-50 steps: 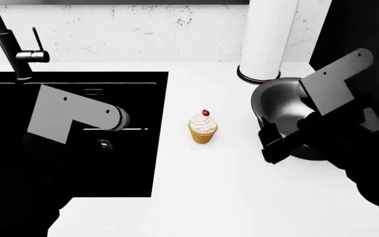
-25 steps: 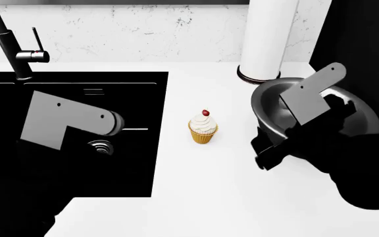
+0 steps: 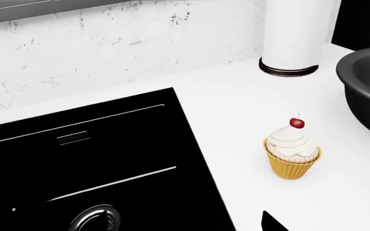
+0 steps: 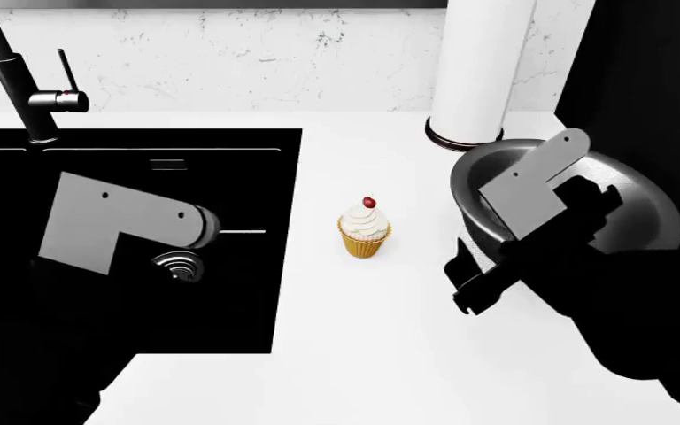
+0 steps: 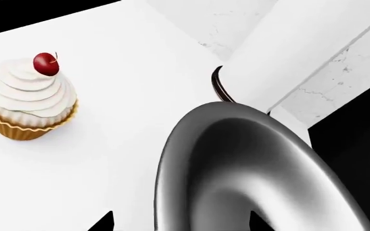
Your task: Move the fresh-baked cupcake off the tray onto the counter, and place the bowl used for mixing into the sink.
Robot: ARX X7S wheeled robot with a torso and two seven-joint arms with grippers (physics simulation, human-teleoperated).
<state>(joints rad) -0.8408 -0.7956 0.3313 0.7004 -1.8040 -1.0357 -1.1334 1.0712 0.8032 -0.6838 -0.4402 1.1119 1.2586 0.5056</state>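
The cupcake (image 4: pixel 364 228) with its yellow wrapper, white frosting and red cherry stands directly on the white counter (image 4: pixel 364 336), between sink and bowl; it also shows in the left wrist view (image 3: pixel 292 155) and the right wrist view (image 5: pixel 27 103). No tray is in view. The metal bowl (image 4: pixel 623 208) sits on the counter at the right. My right gripper (image 5: pixel 181 224) is open, its fingertips (image 5: pixel 108 222) straddling the bowl's near rim (image 5: pixel 172 183). My left gripper (image 3: pixel 188 225) is open and empty over the black sink (image 4: pixel 245 292), near the drain (image 3: pixel 95 219).
A tall white cylinder with a dark base (image 4: pixel 476 80) stands behind the bowl against the marbled wall. The dark faucet (image 4: pixel 27 88) rises at the sink's back left. A black mass fills the far right.
My right arm has moved slightly down and left, the gripper still at the bowl's near rim. The left arm has shifted slightly over the sink. Cupcake and bowl have not moved.
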